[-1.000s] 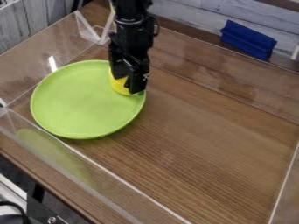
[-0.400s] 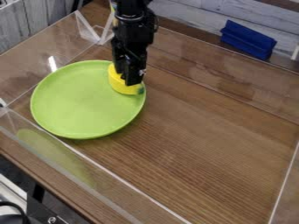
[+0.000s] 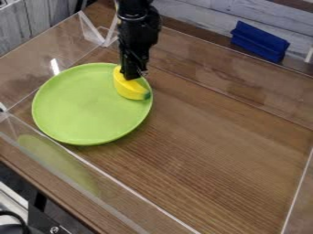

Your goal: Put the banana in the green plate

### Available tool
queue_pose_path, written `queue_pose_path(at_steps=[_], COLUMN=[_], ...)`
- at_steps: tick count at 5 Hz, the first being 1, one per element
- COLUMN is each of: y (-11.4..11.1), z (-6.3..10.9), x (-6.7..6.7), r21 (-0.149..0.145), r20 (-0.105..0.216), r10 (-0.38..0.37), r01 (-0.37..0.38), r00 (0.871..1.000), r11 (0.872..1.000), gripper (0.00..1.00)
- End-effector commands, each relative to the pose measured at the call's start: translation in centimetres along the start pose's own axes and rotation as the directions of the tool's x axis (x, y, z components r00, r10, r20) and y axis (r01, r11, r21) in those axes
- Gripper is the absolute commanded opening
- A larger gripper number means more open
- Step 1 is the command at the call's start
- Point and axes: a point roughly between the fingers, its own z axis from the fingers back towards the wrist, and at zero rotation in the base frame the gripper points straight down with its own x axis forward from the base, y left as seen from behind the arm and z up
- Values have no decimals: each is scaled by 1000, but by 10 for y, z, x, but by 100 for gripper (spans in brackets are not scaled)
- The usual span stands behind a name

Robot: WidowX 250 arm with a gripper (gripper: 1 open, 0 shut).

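Pincer (image 3: 134, 69): lifted off since earlier, fingers together; banana (image 3: 131, 86) now bare on the plate's (image 3: 86, 111) far right rim; placing apparently done.

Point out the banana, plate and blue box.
Banana (image 3: 131, 89): camera view, on the middle of its yellow body.
Plate (image 3: 80, 109): camera view, on its bare green surface.
Blue box (image 3: 259, 42): camera view, on its front face.

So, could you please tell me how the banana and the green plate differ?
The banana is yellow, the plate lime green. The banana is small and stubby, the plate broad and round. The banana lies on the plate's edge area; both look smooth.
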Motion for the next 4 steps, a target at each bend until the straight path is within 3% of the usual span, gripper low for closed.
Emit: queue_pose_path(at_steps=[1,2,4], y=[-6,-8,-26], z=[-10,-10,6], x=[-16,-20,-15], r21=[-30,-29,-28], r20=[-31,-31,-34], r10=[-41,-92,-115], r01=[41,91,114], r00=[999,995,993], r11=[999,995,993], gripper=[0,0,0])
